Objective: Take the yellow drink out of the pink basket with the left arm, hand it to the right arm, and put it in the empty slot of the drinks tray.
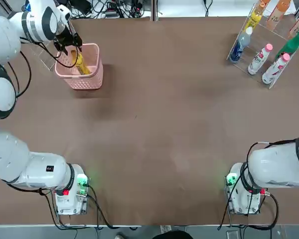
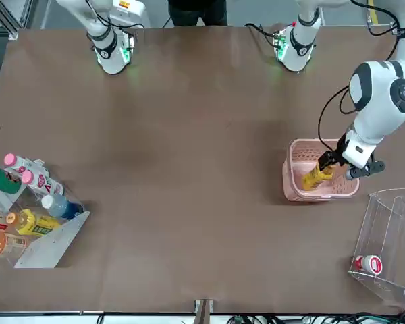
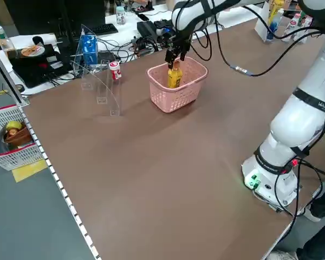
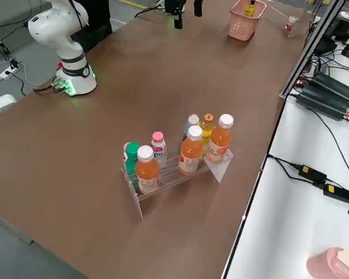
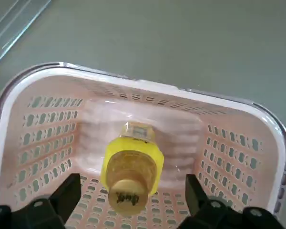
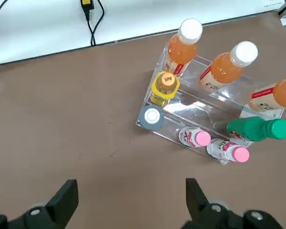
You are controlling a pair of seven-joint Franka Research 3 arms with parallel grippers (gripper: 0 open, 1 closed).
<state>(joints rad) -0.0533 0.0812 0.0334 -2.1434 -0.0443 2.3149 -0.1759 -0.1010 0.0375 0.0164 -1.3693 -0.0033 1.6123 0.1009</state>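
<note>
Left gripper (image 1: 71,50) in top view: pointed down over pink basket (image 1: 81,85), forearm reaching in from the robot's side. Directly below: yellow drink (image 1: 80,62), inside basket. Well off to gripper's right: drinks tray (image 1: 259,42), loaded with bottles.

Front view: same downward pose, wrist slightly tilted. Near gripper, a second clear rack (image 2: 385,236) with red-and-white container (image 2: 369,264).

Left side view: dark fingers reaching down at basket opening, beside the drink's top.

Right side view: right gripper (image 4: 186,8) pointed down, jaws spread, well apart from tray.

Left wrist view: jaws wide, nothing gripped; drink between and below, gap visible on both sides. Dark printing on cap, unreadable.

Right wrist view: jaws wide, nothing gripped. Tray ahead of fingertips; red-and-cream labels on orange bottles (image 6: 182,47), pink-red lettering on white bottles (image 6: 193,137), dark characters on yellow bottle's orange cap (image 6: 168,80). No brand legible.
</note>
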